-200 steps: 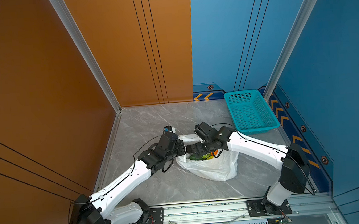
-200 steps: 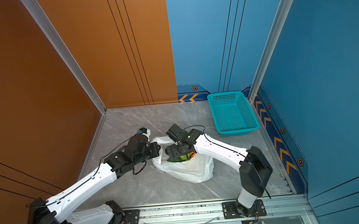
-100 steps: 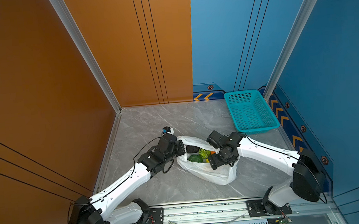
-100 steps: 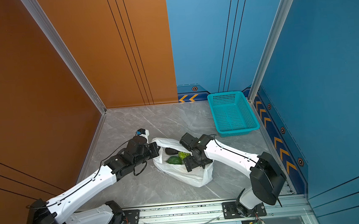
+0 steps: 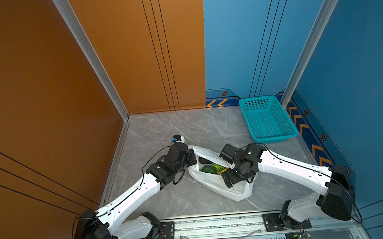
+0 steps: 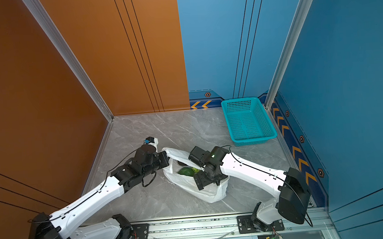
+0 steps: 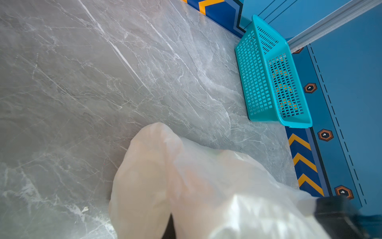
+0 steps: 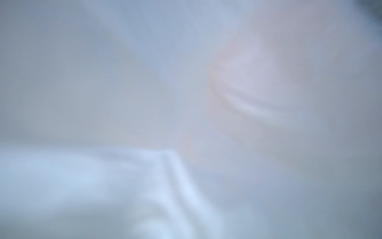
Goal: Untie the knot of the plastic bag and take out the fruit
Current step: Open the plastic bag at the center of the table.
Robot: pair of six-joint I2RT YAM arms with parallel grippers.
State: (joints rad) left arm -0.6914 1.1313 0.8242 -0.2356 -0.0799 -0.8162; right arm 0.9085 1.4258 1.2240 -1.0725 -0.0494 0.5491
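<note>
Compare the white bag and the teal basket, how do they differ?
The plastic bag is soft, crumpled white film; the basket is rigid, perforated teal. The plastic bag holds fruit, green pieces showing in its mouth; the basket looks empty. The plastic bag lies mid-table; the basket stands in the far right corner. Both rest on the grey table.

white arm links point(image 5: 131, 199), black joints point(image 5: 166, 170), thin black cables point(image 5: 152, 157)

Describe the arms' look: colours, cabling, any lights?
Left arm and right arm match: white rounded link shells, black joint housings, black wrist ends. Thin black cables run along the white links, looping loose near the wrists. One small light glows on the right wrist.
</note>
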